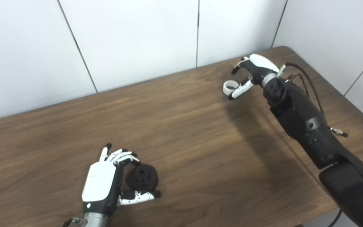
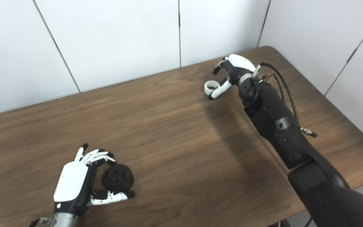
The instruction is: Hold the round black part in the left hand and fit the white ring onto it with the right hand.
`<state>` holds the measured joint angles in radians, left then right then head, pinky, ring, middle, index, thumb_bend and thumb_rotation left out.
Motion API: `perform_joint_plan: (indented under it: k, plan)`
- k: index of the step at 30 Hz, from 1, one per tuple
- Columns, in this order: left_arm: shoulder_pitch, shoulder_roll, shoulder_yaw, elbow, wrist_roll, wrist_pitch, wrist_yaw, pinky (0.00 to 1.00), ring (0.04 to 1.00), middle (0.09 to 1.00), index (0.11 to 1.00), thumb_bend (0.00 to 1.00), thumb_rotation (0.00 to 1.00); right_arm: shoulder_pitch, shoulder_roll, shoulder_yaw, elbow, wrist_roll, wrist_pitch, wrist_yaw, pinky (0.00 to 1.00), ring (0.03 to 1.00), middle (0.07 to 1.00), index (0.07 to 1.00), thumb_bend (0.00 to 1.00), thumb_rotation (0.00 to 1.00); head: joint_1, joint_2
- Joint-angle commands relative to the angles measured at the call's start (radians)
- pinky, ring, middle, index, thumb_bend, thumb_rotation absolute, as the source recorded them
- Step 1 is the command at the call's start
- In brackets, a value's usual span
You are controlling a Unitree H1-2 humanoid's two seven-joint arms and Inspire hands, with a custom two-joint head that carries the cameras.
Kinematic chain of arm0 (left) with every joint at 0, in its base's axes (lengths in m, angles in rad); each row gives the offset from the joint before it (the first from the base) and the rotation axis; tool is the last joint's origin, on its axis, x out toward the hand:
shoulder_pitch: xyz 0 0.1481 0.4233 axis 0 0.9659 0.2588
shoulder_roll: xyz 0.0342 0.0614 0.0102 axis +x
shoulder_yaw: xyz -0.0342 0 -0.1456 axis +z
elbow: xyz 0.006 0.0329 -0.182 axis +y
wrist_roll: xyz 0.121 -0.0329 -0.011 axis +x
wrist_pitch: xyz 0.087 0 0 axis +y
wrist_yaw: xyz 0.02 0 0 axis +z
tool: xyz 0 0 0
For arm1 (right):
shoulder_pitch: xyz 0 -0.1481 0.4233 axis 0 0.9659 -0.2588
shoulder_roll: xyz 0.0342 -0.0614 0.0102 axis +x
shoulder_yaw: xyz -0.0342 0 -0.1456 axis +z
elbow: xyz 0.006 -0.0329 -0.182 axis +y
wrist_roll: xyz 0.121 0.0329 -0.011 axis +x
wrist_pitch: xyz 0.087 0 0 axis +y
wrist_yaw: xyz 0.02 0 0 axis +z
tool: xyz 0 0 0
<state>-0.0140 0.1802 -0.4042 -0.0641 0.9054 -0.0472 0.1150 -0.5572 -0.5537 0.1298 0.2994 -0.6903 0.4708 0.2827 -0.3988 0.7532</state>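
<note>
**Black part lower left, white ring upper right**

Brown wooden desk (image 1: 181, 132) filling most of the frame. Right robot hand (image 1: 252, 74), upper right, fingers curled but spread, holding nothing, thumb just beside the white ring (image 1: 228, 86) lying flat on the desk. Left robot hand (image 1: 109, 181), lower left, fingers and thumb wrapped round the round black part (image 1: 143, 178), gripping it at desk level.

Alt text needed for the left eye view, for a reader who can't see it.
The left hand cups the round black part at the near left of a wooden table. The right hand reaches to the white ring at the far right, its fingers by the ring.
</note>
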Motion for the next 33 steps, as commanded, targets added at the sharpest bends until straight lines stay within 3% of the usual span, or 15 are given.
perform_joint_plan:
  k: [1, 33]
  plan:
    - [0.047, 0.027, 0.002, 0.030, 0.010, -0.001, 0.012, 1.00, 0.829, 0.737, 0.483, 0.52, 0.05, -0.064, -0.007, -0.010, -0.017, -0.015, -0.002, -0.021, 1.00, 1.000, 0.972, 0.716, 0.88, 0.21, -0.001, 0.000]
    - [0.053, 0.016, 0.004, 0.019, 0.014, 0.006, 0.006, 1.00, 0.826, 0.734, 0.483, 0.52, 0.05, -0.079, 0.010, -0.003, 0.037, -0.008, -0.002, -0.021, 1.00, 1.000, 0.937, 0.648, 0.84, 0.18, -0.002, 0.001]
